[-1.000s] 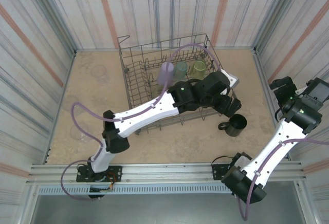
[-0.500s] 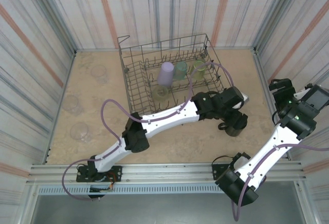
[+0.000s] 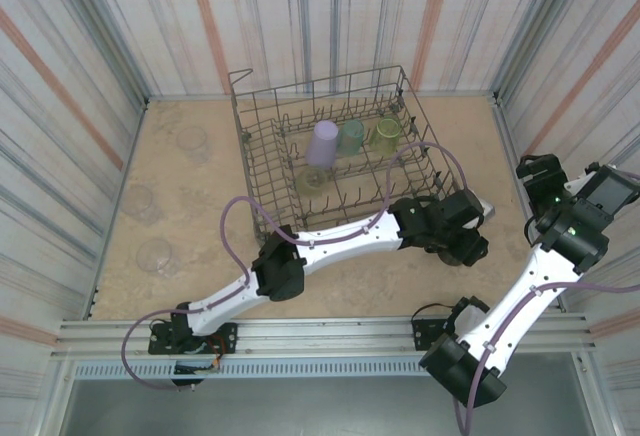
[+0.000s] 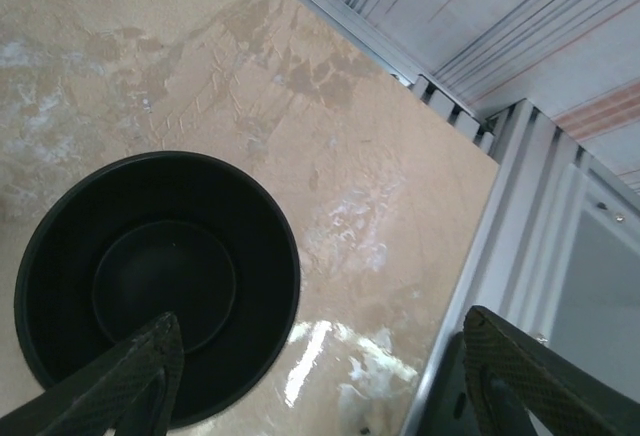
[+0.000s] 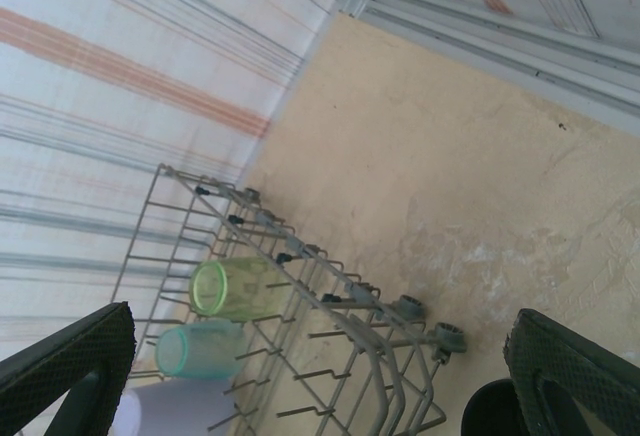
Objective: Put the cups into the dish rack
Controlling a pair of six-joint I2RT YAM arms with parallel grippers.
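Jaws on your left gripper (image 4: pixel 322 321) are standing apart with nothing gripped. One finger (image 4: pixel 130 376) is hanging over the mouth of the dark cup (image 4: pixel 155 286) and the other is sitting outside it, so the cup's wall is lying between them. That cup is standing upright on the table (image 4: pixel 200 56), mouth pointing up at your wrist, long axis vertical. From above, it's sitting just off the near right corner of the dish rack (image 3: pixel 320 84). Your right gripper (image 5: pixel 320 371) is gaping wide and hanging well apart from the cup, so the left is nearer. I'm reckoning a pinch on that wall comes next.
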